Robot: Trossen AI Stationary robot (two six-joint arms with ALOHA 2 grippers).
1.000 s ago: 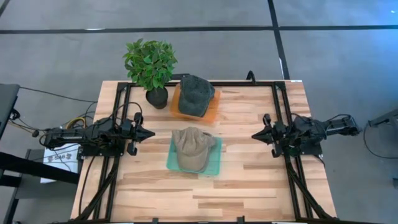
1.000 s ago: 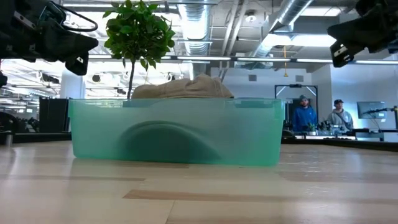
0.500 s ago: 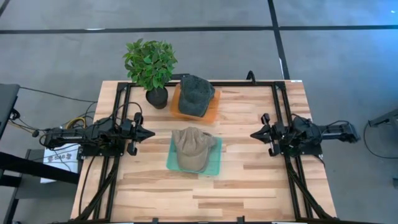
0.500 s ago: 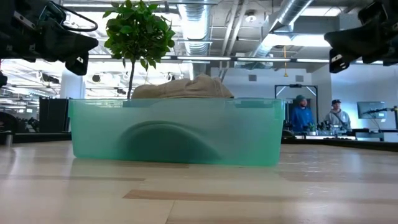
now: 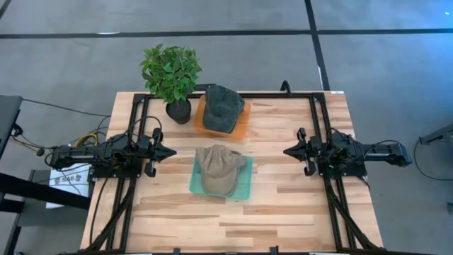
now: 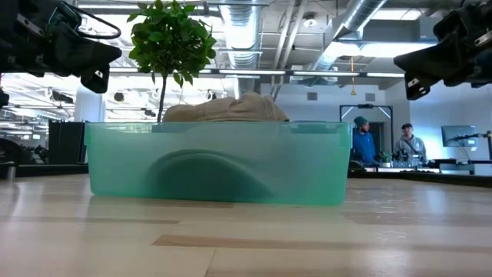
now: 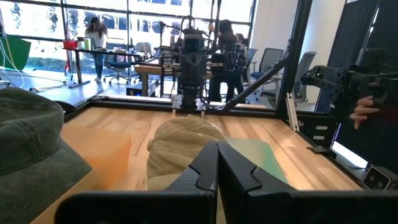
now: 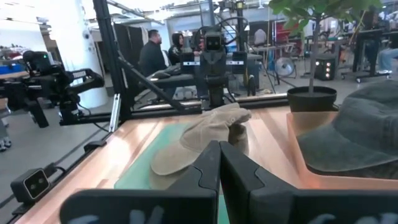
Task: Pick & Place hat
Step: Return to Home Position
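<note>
From above, the soft tan cloth cap lies in the clear green plastic bin mid-table, the dark grey cloth cap in the orange bin at 12 o'clock, left gripper at 9, right gripper at 3. Low down, tan cloth peeks over the rim. Wrist views show both grippers clenched, empty; caps seem light and floppy, so pinch the brim.

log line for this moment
brown cap in green bin | black cap in orange bin | left gripper shut, left of bins | right gripper shut, right of bins
</note>
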